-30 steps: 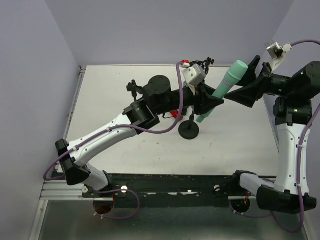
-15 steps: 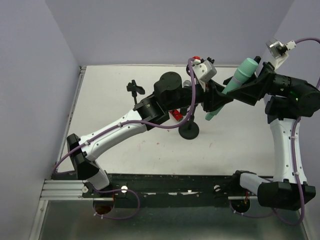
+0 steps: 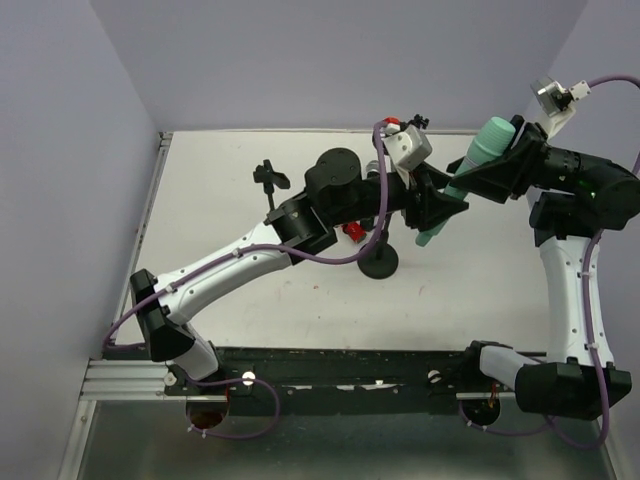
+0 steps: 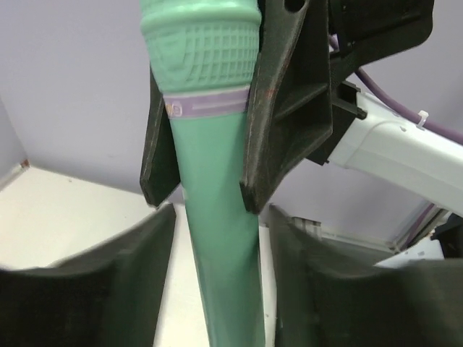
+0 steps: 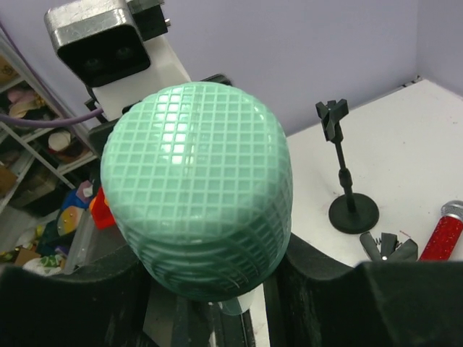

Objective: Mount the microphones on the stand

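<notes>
The mint-green microphone [image 3: 465, 180] hangs tilted above the table's back right, head [image 5: 195, 188] up. My right gripper [image 3: 482, 172] is shut on it just below the head; its black fingers [image 4: 286, 108] clamp the body in the left wrist view. My left gripper [image 3: 440, 212] is opening around the handle [image 4: 217, 275] lower down. A black stand [image 3: 378, 262] with a round base is on the table under the left gripper. The red microphone [image 5: 443, 235] lies on the table, mostly hidden under the left arm in the top view [image 3: 352, 232].
A second thin black stand [image 3: 267, 177] with a clip on top [image 5: 332, 116] rises at the back left. A black clip [image 5: 387, 246] is fixed to the near stand. The walls are close at the back and right.
My right gripper was open beside the green microphone's head and has shut on it. The left arm carried the microphone a little right and back.
</notes>
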`<state>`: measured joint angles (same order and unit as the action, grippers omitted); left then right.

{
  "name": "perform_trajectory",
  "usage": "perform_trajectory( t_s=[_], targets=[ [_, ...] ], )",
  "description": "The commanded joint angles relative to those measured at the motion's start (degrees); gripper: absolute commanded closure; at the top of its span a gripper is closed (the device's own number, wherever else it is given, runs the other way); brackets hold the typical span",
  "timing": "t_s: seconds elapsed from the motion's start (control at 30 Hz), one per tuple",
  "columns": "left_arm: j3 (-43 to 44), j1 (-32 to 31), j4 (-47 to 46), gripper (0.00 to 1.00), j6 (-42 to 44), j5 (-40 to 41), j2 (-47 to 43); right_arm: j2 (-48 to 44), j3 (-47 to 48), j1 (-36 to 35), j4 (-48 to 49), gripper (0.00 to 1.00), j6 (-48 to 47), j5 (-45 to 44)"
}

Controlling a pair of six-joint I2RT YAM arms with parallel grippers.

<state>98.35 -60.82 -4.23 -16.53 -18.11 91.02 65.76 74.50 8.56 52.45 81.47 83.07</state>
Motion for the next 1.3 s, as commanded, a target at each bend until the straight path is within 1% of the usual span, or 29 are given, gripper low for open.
perform_trajectory(
  t_s=[0.0, 0.03, 0.07, 0.1, 0.2, 0.27, 0.3, 0.33, 0.4, 0.43, 0.47, 0.53, 0.6, 0.67, 0.73, 0.8, 0.9, 0.93, 1.03, 1.17, 1.27],
  targets=[
    [-5.3, 0.3, 0.9, 0.21, 4.1, 3.2, -7.1, -0.8, 3.0, -0.4, -10.9, 0.97, -9.5, 1.8],
    [-7.2, 0.7, 1.8, 0.12, 5.7, 3.1, -9.7, -0.8, 3.6, -0.4, -13.8, 0.98, -11.8, 2.3],
    [-9.4, 1.0, 2.6, 0.05, 7.0, 3.0, -12.3, -0.7, 4.0, -0.3, -15.2, 0.98, -13.6, 2.6],
    [-12.2, 1.6, 3.4, 0.02, 8.3, 2.7, -14.9, -0.7, 4.1, -0.1, -15.8, 0.98, -14.5, 3.1],
    [-20.9, 5.3, 4.1, 0.02, 10.1, -0.9, -23.4, -0.6, 4.3, 0.6, -16.5, 0.98, -16.4, 5.3],
    [-26.6, 9.9, 6.4, 0.02, 10.1, -5.6, -28.4, -0.8, 3.6, 1.3, -16.7, 0.98, -17.7, 6.9],
    [-29.4, 12.0, 6.9, 0.02, 9.7, -8.8, -30.3, -1.1, 2.8, 1.8, -16.7, 0.98, -18.4, 7.4],
    [-31.8, 14.1, 7.4, 0.02, 9.2, -10.3, -32.0, -1.2, 1.6, 2.4, -16.7, 0.98, -19.2, 7.8],
    [-36.7, 16.0, 8.7, 0.04, 9.0, -10.8, -33.8, -1.9, -1.4, 3.5, -15.4, 0.98, -20.0, 8.3],
    [-39.4, 16.2, 7.0, 0.09, 9.0, -11.2, -34.5, -2.2, -3.7, 4.0, -14.1, 0.98, -20.0, 8.5],
    [-43.6, 16.1, 4.5, 0.11, 9.1, -11.6, -34.9, -2.5, -5.0, 4.5, -12.8, 0.98, -19.9, 8.5],
    [-50.2, 15.6, -4.7, 0.11, 7.9, -11.6, -35.1, -2.7, -7.9, 6.0, -11.1, 0.98, -19.4, 8.9],
    [-54.2, 14.4, -10.4, 0.11, 9.3, -8.5, -34.3, -2.7, -10.0, 7.6, -8.4, 0.98, -18.1, 9.3],
    [-55.7, 14.1, -13.9, 0.11, 10.7, -6.2, -31.8, -2.7, -12.3, 9.3, -3.4, 0.98, -14.4, 9.7],
    [-55.4, 14.1, -16.2, 0.11, 11.8, -5.2, -28.7, -2.2, -14.4, 10.3, 5.5, 0.98, -7.0, 10.2],
    [-54.8, 14.1, -19.5, 0.11, 12.6, -5.0, -25.2, -1.0, -15.9, 12.2, 22.6, 0.98, 4.3, 11.5],
    [-53.1, 13.9, -24.7, 0.12, 12.8, -4.7, -19.9, 3.1, -17.7, 17.3, 47.1, 0.98, 23.6, 12.1],
    [-52.4, 13.8, -26.3, 0.13, 12.7, -4.7, -17.6, 4.5, -18.4, 18.2, 49.8, 0.98, 27.2, 12.1],
    [-49.1, 13.3, -30.7, 0.14, 12.4, -3.3, -11.9, 6.6, -21.3, 19.5, 49.9, 0.99, 24.8, 11.9],
    [-44.3, 12.4, -32.6, 0.17, 12.5, -1.4, -5.3, 8.6, -23.5, 19.5, 49.9, 0.99, 25.4, 8.8],
    [-42.5, 11.8, -33.7, 0.18, 12.7, 2.0, -2.4, 8.4, -23.0, 19.5, 49.9, 0.99, 26.2, 7.3]
  ],
)
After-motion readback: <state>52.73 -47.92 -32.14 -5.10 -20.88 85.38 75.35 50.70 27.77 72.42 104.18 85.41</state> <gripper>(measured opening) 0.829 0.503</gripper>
